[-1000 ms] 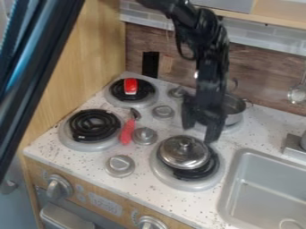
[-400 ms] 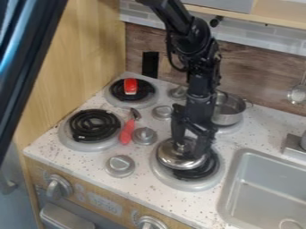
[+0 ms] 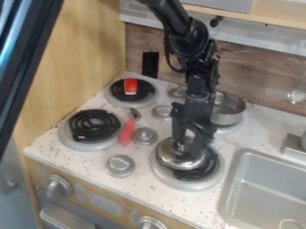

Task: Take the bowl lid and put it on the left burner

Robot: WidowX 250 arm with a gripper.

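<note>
Silver metal shows on the lid [image 3: 172,160], which sits on the front right burner [image 3: 179,184], toward the back left of its black coil; the rest of the coil shows at the lid's front right. Over the lid hangs the gripper [image 3: 191,144], pointing down, its two fingers apart with a gap between them, at the top of the lid. Whether they touch it I cannot tell. The black arm [image 3: 191,47] comes down from the top edge.

Left of the lid in the view, a round grey knob [image 3: 144,136] stands on the speckled white counter [image 3: 146,183], with another knob [image 3: 121,166] nearer the front. Just beside the first knob lies a tool with a red handle [image 3: 127,131] and a dark end. Past it is the front left burner [image 3: 94,125] with its black coil uncovered.

Behind the gripper, partly hidden by it, a metal pot [image 3: 230,118] sits on the back right burner [image 3: 232,129]. A red thing [image 3: 130,85] rests on the coil of the back left burner [image 3: 133,103]. Right of the burners is the grey sink [image 3: 260,192]. A ladle [image 3: 297,95] hangs against the wood-patterned wall [image 3: 263,74].
</note>
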